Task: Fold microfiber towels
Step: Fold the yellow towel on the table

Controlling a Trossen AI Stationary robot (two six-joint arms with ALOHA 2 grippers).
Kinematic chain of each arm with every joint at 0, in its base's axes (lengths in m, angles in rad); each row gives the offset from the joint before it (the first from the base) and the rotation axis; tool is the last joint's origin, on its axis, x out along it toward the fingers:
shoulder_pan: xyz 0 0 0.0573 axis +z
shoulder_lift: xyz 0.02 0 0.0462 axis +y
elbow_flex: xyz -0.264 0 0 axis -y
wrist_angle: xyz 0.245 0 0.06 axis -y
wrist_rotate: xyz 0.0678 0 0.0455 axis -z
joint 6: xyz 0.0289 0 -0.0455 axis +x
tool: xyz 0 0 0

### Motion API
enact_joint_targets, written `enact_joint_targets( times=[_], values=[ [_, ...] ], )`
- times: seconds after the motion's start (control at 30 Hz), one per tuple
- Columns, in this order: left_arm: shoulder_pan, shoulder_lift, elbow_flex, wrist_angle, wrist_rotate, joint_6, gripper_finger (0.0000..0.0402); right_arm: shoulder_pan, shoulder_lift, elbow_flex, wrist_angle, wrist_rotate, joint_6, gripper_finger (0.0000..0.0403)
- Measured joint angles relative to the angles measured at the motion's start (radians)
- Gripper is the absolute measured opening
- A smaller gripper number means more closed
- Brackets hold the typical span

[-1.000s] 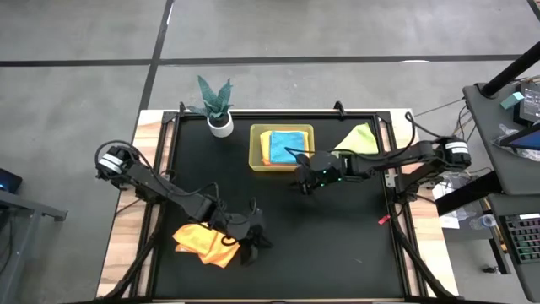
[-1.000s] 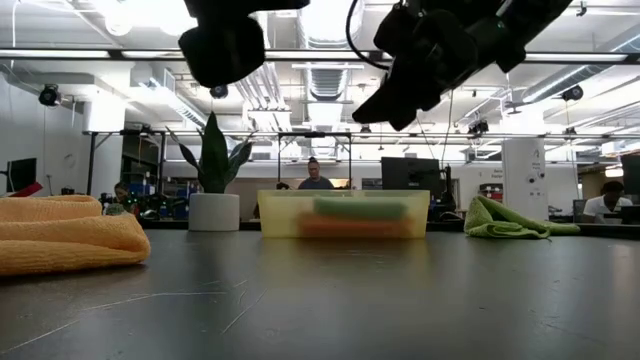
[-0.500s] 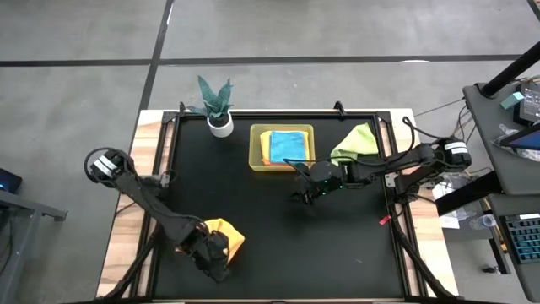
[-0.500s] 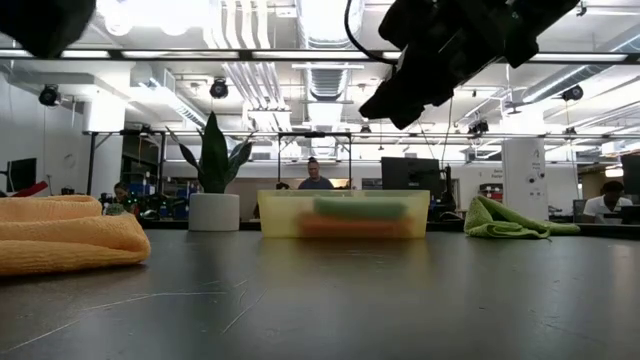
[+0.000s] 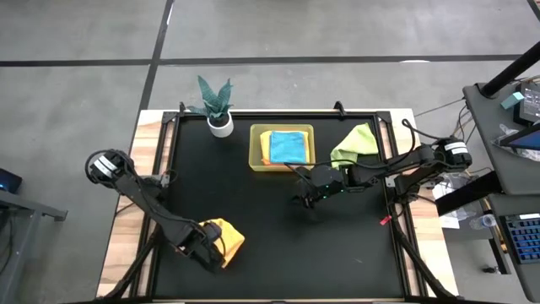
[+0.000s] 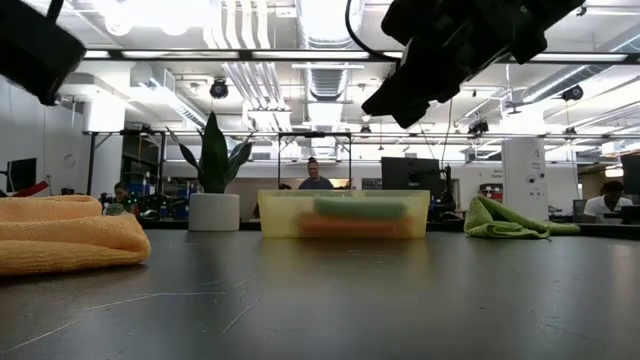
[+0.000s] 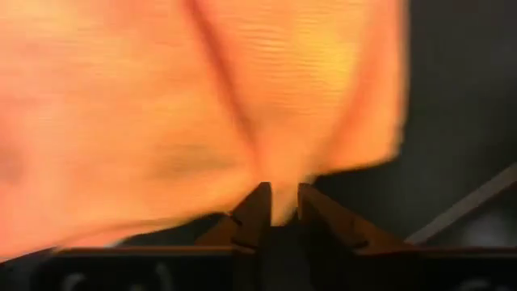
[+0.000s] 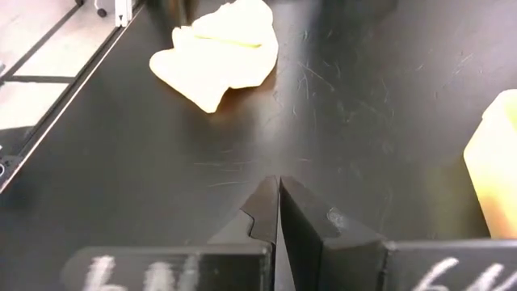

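An orange-yellow towel [image 5: 228,240] lies bunched on the black table near its near left corner; it also shows in the low view [image 6: 60,238] and fills the left wrist view [image 7: 202,105]. My left gripper [image 5: 207,251] is at the towel's left side, shut on it. My right gripper [image 5: 302,196] is shut and empty, above the table's middle, just near of the bin; in its wrist view [image 8: 279,184] the fingers meet. A lime green towel [image 5: 356,141] lies crumpled at the far right. A teal towel [image 5: 288,145] lies on top in the bin. My left gripper pinches a bit of the orange-yellow towel's edge [image 7: 280,202] between its two fingertips. It comes from the table's left side. One layer or several, I cannot tell. The towel lies slack on the table.
The translucent yellow-green bin [image 5: 256,159] stands at the far middle with folded towels inside. A potted plant [image 5: 218,108] stands at the far left. Black rails frame the table. The low view shows a room with people far behind.
My left gripper has gone from the towel's right side toward the table's left and near edges, over the orange-yellow towel, and now covers its left part. The towel lies where it was. My right gripper has drifted slightly toward the near edge.
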Motion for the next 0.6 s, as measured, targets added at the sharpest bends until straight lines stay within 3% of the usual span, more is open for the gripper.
enact_joint_targets(
  times=[0.2, 0.33, 0.47, 0.6],
  values=[
    [-0.003, 0.000, -0.001, -0.122, 0.000, 0.087, 0.0127, 0.000, 0.001, 0.000, 0.011, 0.002, 0.000, 0.0009],
    [-0.011, 0.000, 0.002, -0.117, 0.000, 0.247, 0.0163, 0.000, 0.001, -0.002, 0.013, 0.002, 0.000, 0.0009],
    [-0.049, 0.000, 0.002, -0.118, -0.019, 0.404, 0.0175, 0.000, 0.002, -0.002, 0.014, 0.002, 0.000, 0.0009],
    [-0.076, 0.010, 0.002, -0.117, -0.057, 0.448, 0.0176, 0.000, 0.002, -0.005, 0.014, 0.002, 0.000, 0.0009]
  ],
)
